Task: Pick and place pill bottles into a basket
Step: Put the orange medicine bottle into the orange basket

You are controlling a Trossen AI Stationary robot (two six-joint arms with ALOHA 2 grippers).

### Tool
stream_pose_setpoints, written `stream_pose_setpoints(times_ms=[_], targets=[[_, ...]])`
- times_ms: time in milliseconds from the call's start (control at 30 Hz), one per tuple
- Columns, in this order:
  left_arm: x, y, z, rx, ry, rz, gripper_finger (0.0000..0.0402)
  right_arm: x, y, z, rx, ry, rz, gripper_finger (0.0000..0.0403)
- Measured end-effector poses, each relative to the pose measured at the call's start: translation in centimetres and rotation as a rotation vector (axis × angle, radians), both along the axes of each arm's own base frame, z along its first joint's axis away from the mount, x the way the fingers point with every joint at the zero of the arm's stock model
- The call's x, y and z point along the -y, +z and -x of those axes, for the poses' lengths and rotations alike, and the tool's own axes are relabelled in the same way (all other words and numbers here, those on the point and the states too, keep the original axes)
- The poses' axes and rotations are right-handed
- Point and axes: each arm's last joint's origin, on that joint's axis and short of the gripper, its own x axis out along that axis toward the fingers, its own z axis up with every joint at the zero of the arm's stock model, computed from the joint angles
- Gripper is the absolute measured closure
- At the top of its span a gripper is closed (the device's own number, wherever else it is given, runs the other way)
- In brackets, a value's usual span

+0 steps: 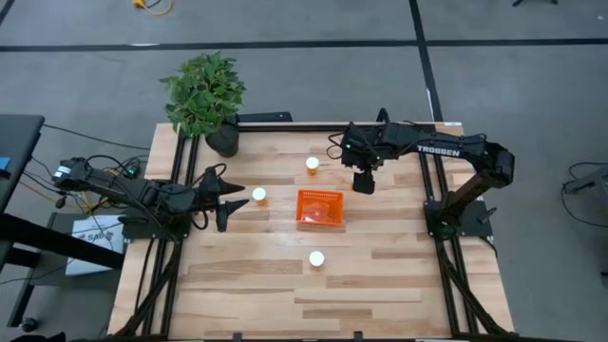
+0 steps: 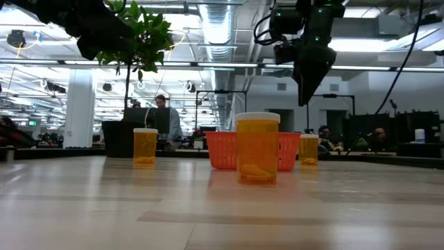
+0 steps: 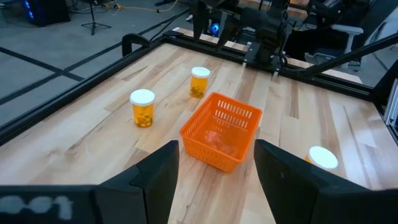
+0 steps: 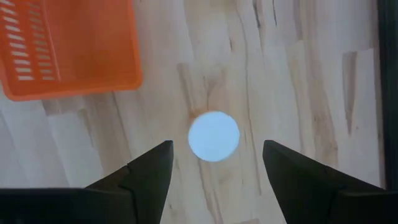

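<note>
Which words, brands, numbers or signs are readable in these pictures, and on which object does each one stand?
"TROSSEN", in white letters, on the right arm, high view.
Pale marks at the bottom corner of the left wrist view: too blurred to read.
Papers beside the table, under the left arm: print too small to read.
Pill bottles and basket: no label or text visible.

The worktop (image 1: 285, 285) is evenly and brightly lit from overhead, and only soft, short shadows are cast. In the low view, ceiling lights (image 2: 388, 45) are seen at 1 o'clock with glare, and the near worktop surface is blurred. In the right wrist view, a white cap (image 4: 213, 136) is overexposed. The end effector fingers (image 3: 155, 180) are rendered dark and soft.
</note>
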Motion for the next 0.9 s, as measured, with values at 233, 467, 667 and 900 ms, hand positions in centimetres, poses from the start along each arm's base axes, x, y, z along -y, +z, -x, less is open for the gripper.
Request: stream_pose_setpoints(times_ms=[233, 467, 667, 900], targets=[[0.0, 0.0, 0.0, 0.0, 0.001, -0.001, 0.0202, -0.3, -1.0, 0.2, -0.01, -0.065, -0.023, 0.0159], [0.0, 0.0, 0.0, 0.001, 0.001, 0.0, 0.0202, -0.7, -2.8, 0.8, -0.061, -0.064, -0.04, 0.0159], [0.0, 0.0, 0.0, 0.004, 0.001, 0.001, 0.0202, -0.8, -3.3, 1.3, -0.059, 0.041, -0.02, 0.0159], [0.0, 0.0, 0.0, 0.004, 0.001, 0.001, 0.0202, -0.4, -3.3, 1.4, -0.057, 0.08, -0.014, 0.0158]])
